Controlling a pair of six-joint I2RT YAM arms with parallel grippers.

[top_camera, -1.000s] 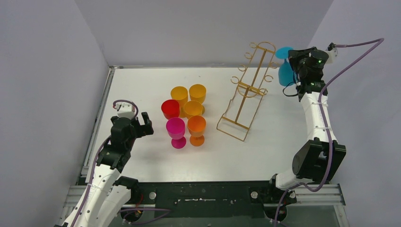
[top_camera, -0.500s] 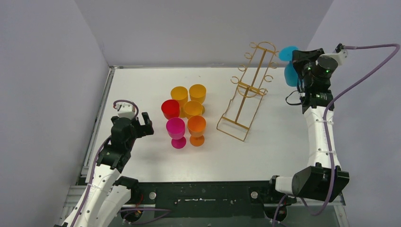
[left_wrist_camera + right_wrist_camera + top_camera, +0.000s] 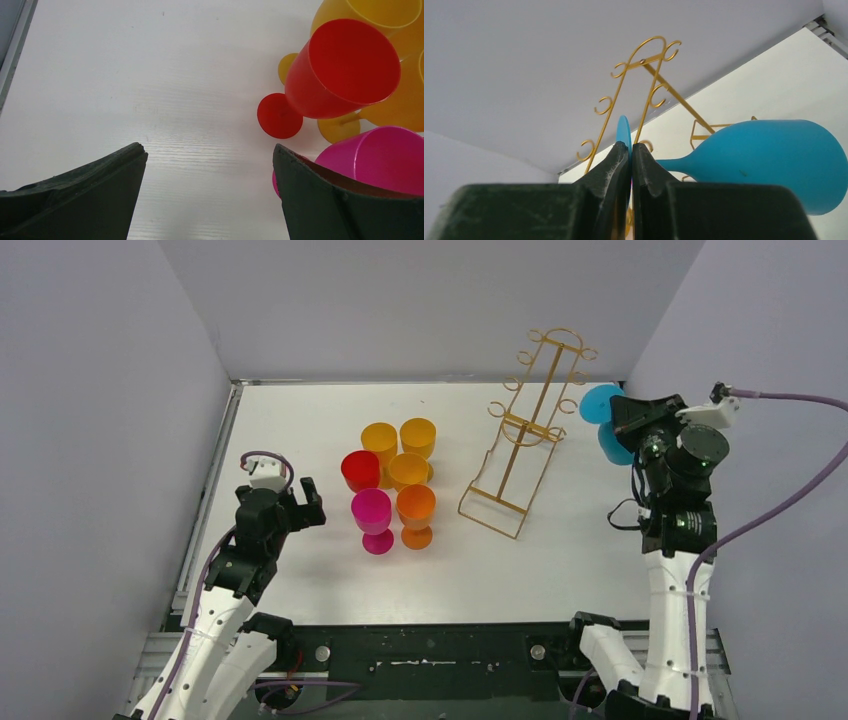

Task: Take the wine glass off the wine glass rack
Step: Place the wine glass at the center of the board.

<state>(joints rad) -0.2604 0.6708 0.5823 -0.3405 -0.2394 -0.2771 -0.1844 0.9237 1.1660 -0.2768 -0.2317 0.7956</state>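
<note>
The gold wire wine glass rack stands at the back right of the table; its looped hooks also show in the right wrist view. My right gripper is shut on the flat foot of a blue wine glass, held in the air to the right of the rack and clear of its hooks. In the right wrist view the jaws pinch the thin blue foot, and the bowl juts to the right. My left gripper is open and empty, low over the table at the left.
Several coloured glasses stand in a cluster mid-table: yellow, red, magenta, orange. The red glass and magenta glass lie close to my left gripper's right finger. Grey walls enclose the table.
My right arm has pulled the blue glass away from the rack, toward the front. The left arm has not moved.
</note>
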